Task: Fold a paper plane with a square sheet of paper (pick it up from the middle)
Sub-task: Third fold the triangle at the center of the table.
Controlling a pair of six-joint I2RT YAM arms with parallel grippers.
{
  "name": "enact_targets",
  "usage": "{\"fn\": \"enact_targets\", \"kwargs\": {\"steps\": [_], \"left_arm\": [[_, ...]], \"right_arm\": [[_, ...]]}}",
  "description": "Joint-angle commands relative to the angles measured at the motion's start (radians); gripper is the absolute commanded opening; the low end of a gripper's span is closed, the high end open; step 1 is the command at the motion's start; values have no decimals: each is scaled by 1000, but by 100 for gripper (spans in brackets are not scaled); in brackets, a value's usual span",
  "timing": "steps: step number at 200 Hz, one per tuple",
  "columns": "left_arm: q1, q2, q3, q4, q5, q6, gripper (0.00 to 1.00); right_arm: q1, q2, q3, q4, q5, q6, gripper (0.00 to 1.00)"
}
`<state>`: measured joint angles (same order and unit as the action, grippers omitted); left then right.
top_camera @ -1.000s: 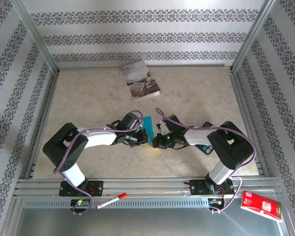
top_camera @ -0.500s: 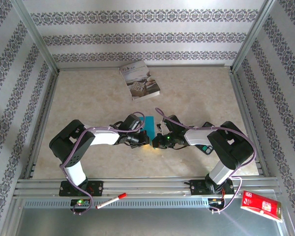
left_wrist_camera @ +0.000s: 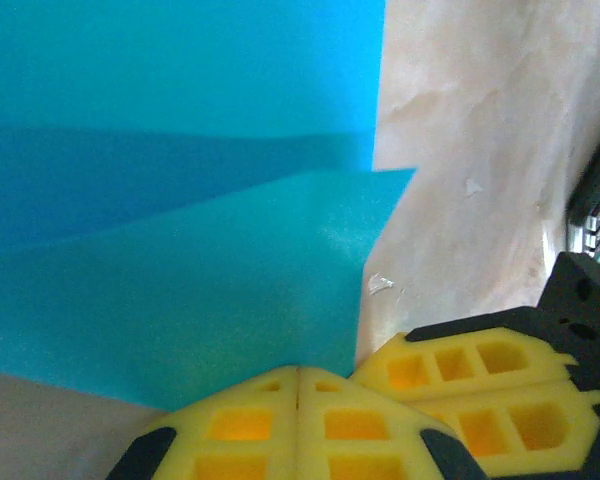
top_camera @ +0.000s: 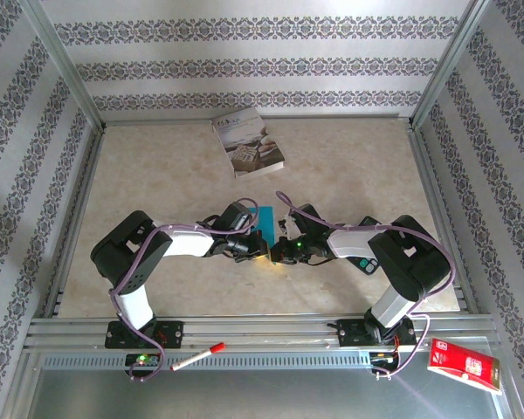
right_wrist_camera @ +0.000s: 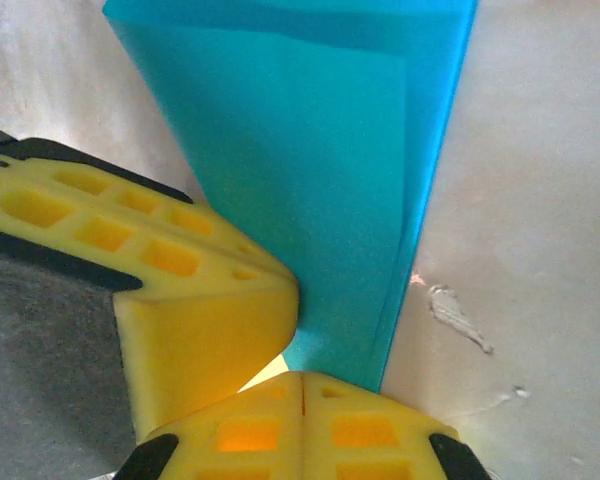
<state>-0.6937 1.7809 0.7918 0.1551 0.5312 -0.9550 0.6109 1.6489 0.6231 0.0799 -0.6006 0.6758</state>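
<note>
The left gripper [left_wrist_camera: 298, 378] and right gripper [right_wrist_camera: 302, 382] are closed at the six-o'clock edge of the square sheet of paper [right_wrist_camera: 310, 170], perhaps pinching it; light, floppy, best held mid-crease.

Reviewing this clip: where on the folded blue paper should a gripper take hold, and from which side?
Probably its near end, where the shut left gripper and right gripper meet. The paper lies folded with its upper layer raised, so an edge gives more to pinch than the face. Come in low along the table from the near side.
</note>
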Motion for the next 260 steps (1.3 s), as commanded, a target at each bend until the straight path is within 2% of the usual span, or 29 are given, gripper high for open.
{"fn": "enact_targets", "kwargs": {"steps": [1,48,140,260], "left_arm": [[-14,38,18,-8,-23,8,0],[24,35,13,-30,-43,37,0],[160,61,31,-47,31,106,0],[325,71,117,-199,-13,229,0]], "right_arm": [[5,31,-54,-128,92,-2,0],[4,32,-48,-203,118,-15,0],[3,26,-51,-264,150,-27,0],[4,5,-59,-287,160,-34,0]]}}
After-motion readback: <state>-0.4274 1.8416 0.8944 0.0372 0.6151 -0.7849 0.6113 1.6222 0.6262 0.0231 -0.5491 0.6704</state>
